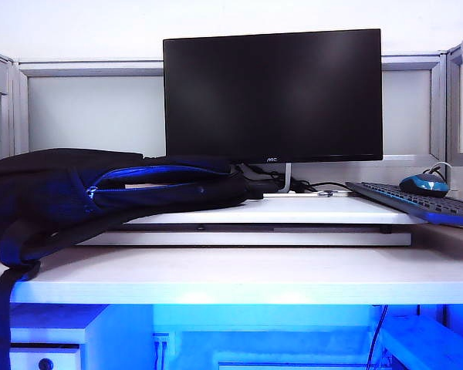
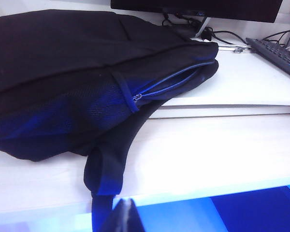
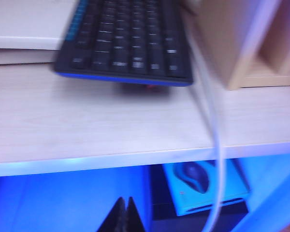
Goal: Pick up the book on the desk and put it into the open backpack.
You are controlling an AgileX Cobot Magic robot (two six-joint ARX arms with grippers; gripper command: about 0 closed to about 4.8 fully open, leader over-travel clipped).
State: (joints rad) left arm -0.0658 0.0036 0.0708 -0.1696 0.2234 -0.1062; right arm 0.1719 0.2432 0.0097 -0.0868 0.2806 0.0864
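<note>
Closest in: left gripper [image 2: 122,217], tips pressed together, nothing between them, moving just short of the desk [image 1: 239,281] edge. Same on the other side: right gripper [image 3: 126,215] pinched shut and empty, also hanging short of the front lip. Neither visible from the exterior camera.

Just beyond the left fingertips, across a strip of bare tabletop: the backpack [image 2: 63,72], slumped on its side, a strap trailing over the edge toward the fingers, blue-trimmed mouth only slightly open.

And the book [image 1: 143,186]? Nowhere on the open tabletop. Only a pale sliver inside that zipper mouth in the exterior view, probably the cover. From the left wrist, none of it showing. So likely inside the bag already, well ahead of the left fingers and far off to the side of the right ones.

Handling, as a judgement: thin softcover, so light, floppy, probably slick-faced. Best pinched over one long edge near the spine, never pressed flat. Soft bag fabric likely to sag and catch a corner.

Farther back from the right fingers: the dark keyboard [image 3: 125,43], overhanging the raised white platform [image 1: 324,210]. Farthest of all, the black monitor [image 1: 272,92].
</note>
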